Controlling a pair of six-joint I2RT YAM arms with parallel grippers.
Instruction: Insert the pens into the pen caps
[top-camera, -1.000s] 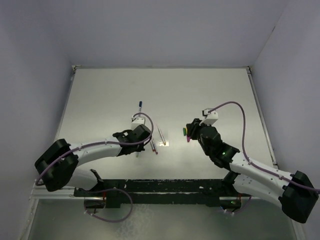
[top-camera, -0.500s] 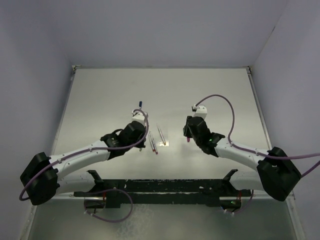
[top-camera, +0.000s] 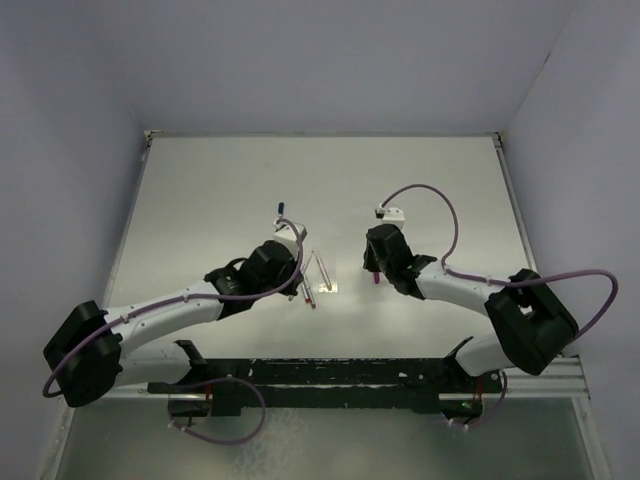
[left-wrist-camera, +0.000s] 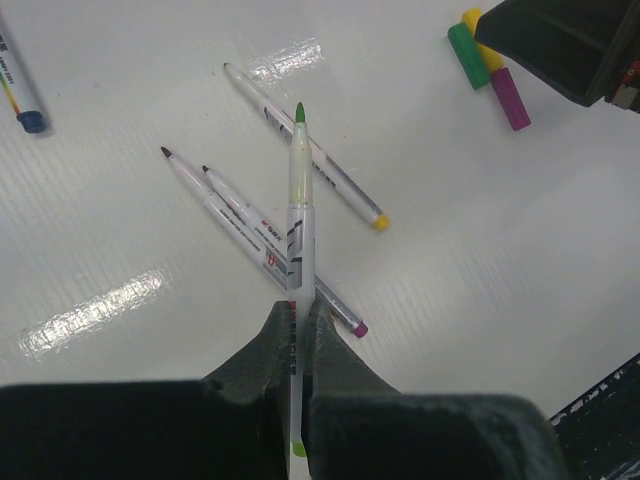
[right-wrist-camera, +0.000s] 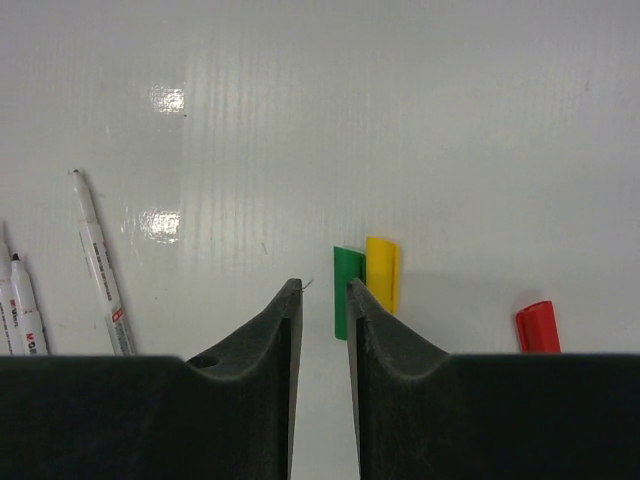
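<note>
My left gripper (left-wrist-camera: 295, 305) is shut on a green-tipped pen (left-wrist-camera: 297, 215) that points forward, held above the table. Under it lie three uncapped pens: one with a yellow end (left-wrist-camera: 345, 195) and two side by side (left-wrist-camera: 235, 215). My right gripper (right-wrist-camera: 323, 290) is open and low over the caps. Its right finger sits beside the green cap (right-wrist-camera: 347, 290), which touches the yellow cap (right-wrist-camera: 382, 272). The red cap (right-wrist-camera: 537, 327) lies further right. The magenta cap (left-wrist-camera: 510, 95) shows in the left wrist view. In the top view the grippers are at the left (top-camera: 297, 262) and the right (top-camera: 372, 262).
A pen with the blue cap on it (top-camera: 280, 212) lies beyond my left gripper; it also shows in the left wrist view (left-wrist-camera: 15, 85). The white table (top-camera: 330, 180) has walls on three sides. The loose pens (top-camera: 322, 270) lie between the two grippers.
My right gripper has swung left and down over the green and yellow caps, hiding them from the top view. My left gripper keeps hold of the pen and has risen, moved right and turned.
</note>
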